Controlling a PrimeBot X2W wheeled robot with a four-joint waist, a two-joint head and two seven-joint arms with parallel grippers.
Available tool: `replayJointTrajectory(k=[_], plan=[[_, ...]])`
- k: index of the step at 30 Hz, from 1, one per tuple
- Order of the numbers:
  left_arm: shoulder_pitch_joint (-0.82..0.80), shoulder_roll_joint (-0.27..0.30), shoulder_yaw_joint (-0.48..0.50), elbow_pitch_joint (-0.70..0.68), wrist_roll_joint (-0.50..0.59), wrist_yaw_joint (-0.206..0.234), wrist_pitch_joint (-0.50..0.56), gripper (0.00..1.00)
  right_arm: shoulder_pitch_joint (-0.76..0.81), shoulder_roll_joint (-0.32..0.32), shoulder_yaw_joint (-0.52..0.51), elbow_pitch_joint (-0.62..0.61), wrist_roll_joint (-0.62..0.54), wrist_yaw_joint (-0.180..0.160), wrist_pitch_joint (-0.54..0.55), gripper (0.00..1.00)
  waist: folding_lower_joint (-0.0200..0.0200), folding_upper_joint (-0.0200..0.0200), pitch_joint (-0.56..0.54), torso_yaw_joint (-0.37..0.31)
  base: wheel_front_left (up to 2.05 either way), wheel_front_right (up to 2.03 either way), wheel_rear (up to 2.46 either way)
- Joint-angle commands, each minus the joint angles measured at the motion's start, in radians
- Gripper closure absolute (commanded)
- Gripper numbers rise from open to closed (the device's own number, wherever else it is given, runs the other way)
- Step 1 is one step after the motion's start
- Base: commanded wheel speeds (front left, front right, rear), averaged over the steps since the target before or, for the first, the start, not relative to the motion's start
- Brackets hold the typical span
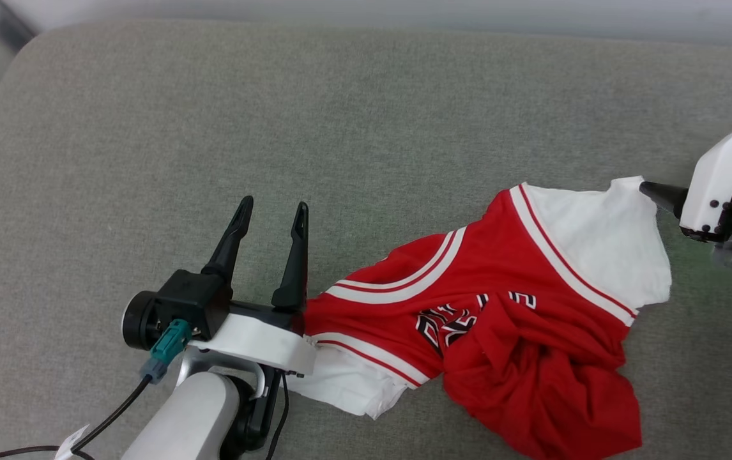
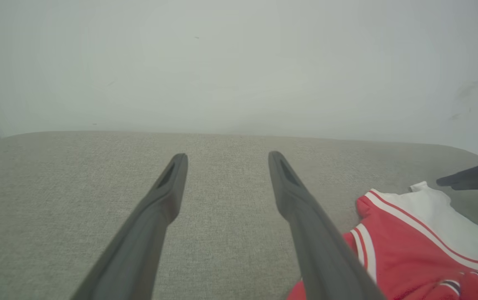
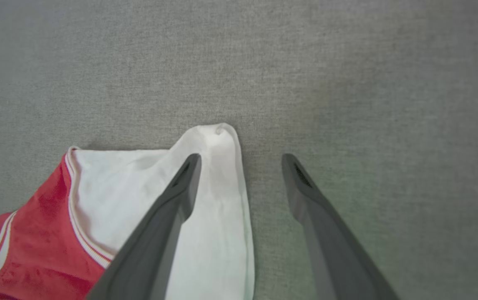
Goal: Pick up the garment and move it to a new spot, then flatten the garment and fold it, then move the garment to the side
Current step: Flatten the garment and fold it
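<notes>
The left gripper (image 1: 275, 204) has 2 long, dark grey tapered fingers (image 2: 155, 216), each with a slotted recess near its tip, rising from a black blocky housing (image 1: 190, 297). On the housing's left side sits a round black-and-silver drum (image 1: 136, 319). Under the housing, a teal connector (image 1: 171, 342) feeds a black cable (image 1: 107, 421) bearing a white tag (image 1: 72, 441). Right of the housing curves a white bracket (image 1: 257, 342), and below it is a pale grey forearm (image 1: 190, 409). The right gripper (image 3: 241, 158) has matching fingers and a white angular shell (image 1: 724, 172) with small dark screws (image 1: 714, 204).

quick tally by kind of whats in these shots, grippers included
garment: 1
grippers: 2 (left gripper, right gripper, both open)
grey cushion: 1
total: 4
</notes>
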Motion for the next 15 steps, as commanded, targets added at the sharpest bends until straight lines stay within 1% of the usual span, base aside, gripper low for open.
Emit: replayJointTrajectory(k=[1,4,9,10,11,12,15], plan=[[-0.015,-0.007,0.008,0.005,0.008,-0.005,-0.005,0.0,-0.018,0.0,0.009,0.013,-0.004,0.0,0.008,0.0,-0.0002,0.0,0.042,0.031,0.0,0.0,0.0],[-0.019,-0.024,0.02,0.017,0.024,-0.022,-0.005,0.0,-0.037,0.011,0.037,0.053,0.007,0.0,0.04,0.0,-0.0002,0.0,0.058,0.038,0.0,0.0,0.0],[-0.006,-0.044,0.045,0.039,0.045,-0.043,-0.005,0.0,0.001,0.034,0.076,0.139,0.033,0.0,0.112,0.0,-0.0002,0.0,0.061,0.04,0.0,0.0,0.0],[-0.003,-0.048,0.048,0.044,0.047,-0.049,-0.005,0.0,0.008,0.036,0.078,0.152,0.036,0.0,0.121,0.53,-0.0002,0.0,0.059,0.04,0.0,0.0,0.0],[0.0,-0.051,0.053,0.049,0.05,-0.052,-0.005,0.0,0.01,0.036,0.082,0.159,0.039,0.0,0.127,0.82,-0.0002,0.0,0.057,0.039,0.0,0.0,0.0],[0.002,-0.054,0.057,0.054,0.054,-0.055,-0.005,0.0,0.009,0.035,0.084,0.165,0.041,0.0,0.129,1.0,-0.0002,0.0,0.053,0.039,0.0,0.0,0.0],[0.011,-0.06,0.068,0.072,0.062,-0.066,-0.004,0.0,-0.003,0.025,0.101,0.147,0.052,0.0,0.097,1.0,-0.0002,0.0,0.036,0.034,0.0,0.0,0.0]])
